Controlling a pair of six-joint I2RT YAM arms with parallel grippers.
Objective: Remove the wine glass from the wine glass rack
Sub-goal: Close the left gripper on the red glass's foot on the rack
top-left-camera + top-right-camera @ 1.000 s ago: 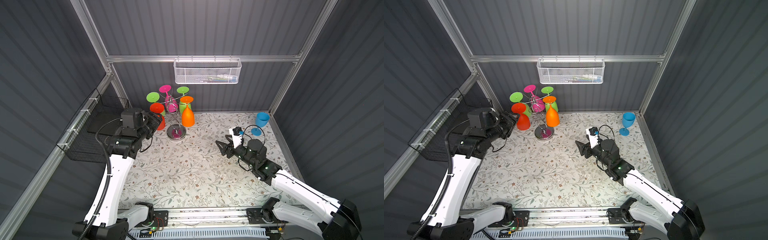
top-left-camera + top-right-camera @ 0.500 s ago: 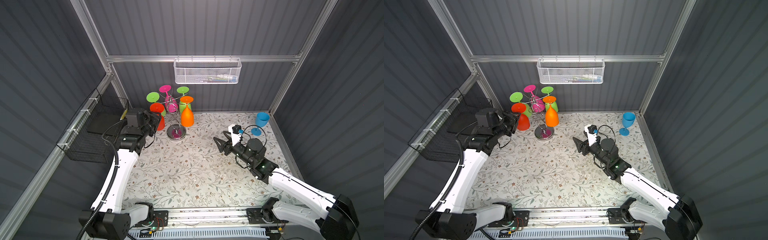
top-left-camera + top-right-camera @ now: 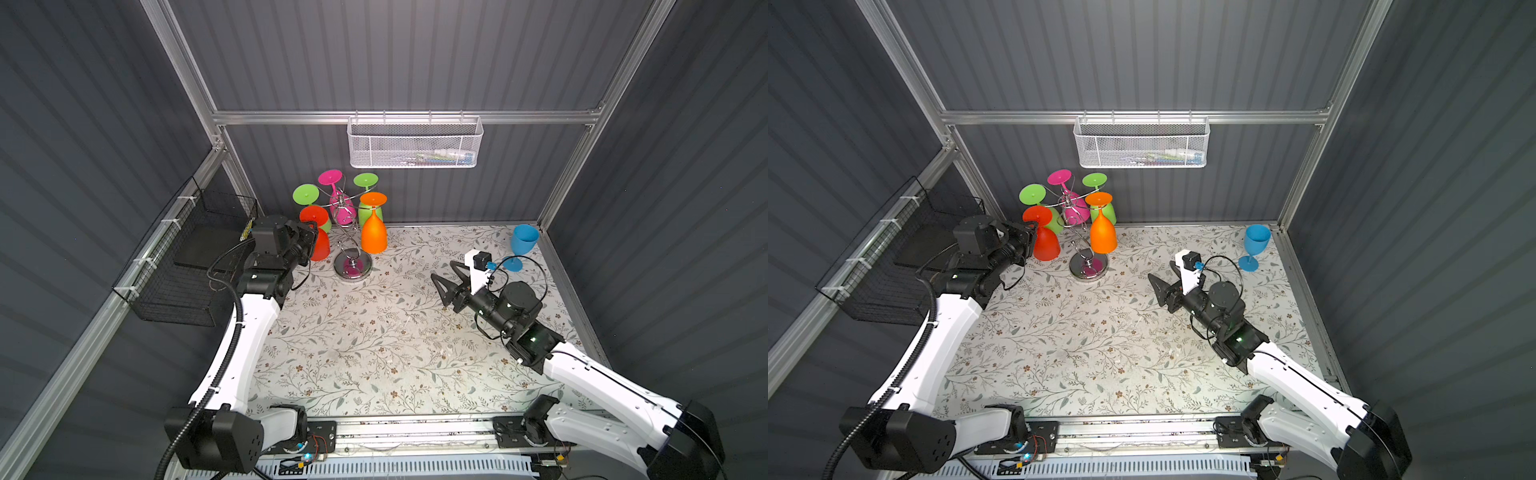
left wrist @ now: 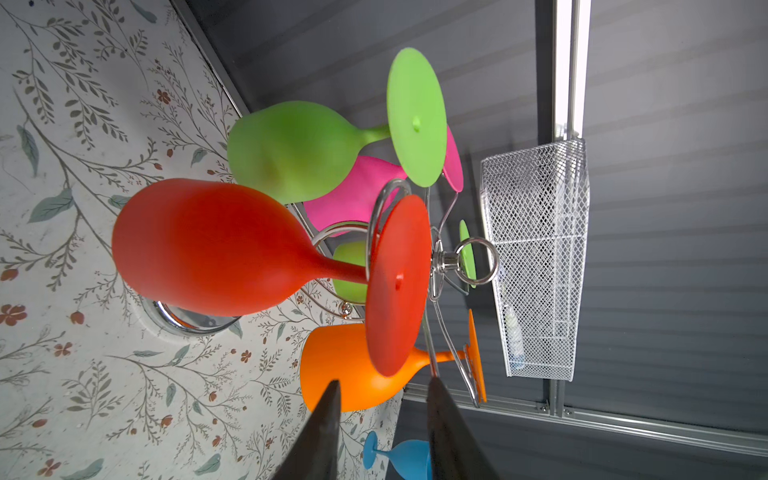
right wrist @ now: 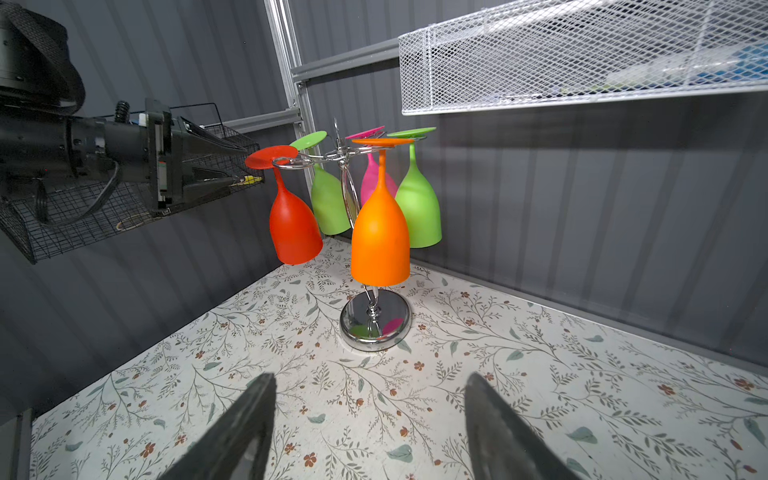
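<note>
Five coloured wine glasses hanging bowl-down from the wine glass rack (image 3: 343,272), a chrome wire stand on a round mirror base, upright at the rear left of the floral table cover (image 3: 374,345), close to the back wall.

On the side nearest the left arm: red wine glass (image 3: 321,248), foot resting on a curled wire arm, stem passing down through the curl, bowl clear of the table. Toward the table's middle: orange glass (image 3: 374,237), hung the same way. Behind these: green glass (image 3: 305,194) at the left, second green glass (image 3: 366,212) at the right, pink glass (image 3: 343,207) between them.

Left gripper (image 4: 382,384): level with the red wine glass's foot, pointing at it from the left-wall side. Jaws part-way apart with a narrow gap, one finger above and one below the plane of the foot, nothing clamped between them. Fingertips (image 4: 328,399) just short of the foot's rim; contact impossible to tell.

Right gripper (image 5: 368,378): held above the table cover at mid-right, well apart from the rack and aimed toward it. Jaws wide, empty.

Blue glass (image 3: 524,237): upright on the table cover near the rear right corner, off the rack.

White mesh basket (image 3: 411,145): hooked on the rear wall rail, above and to the right of the rack. Black wire basket (image 3: 183,270): on the left wall, beside the left arm.
</note>
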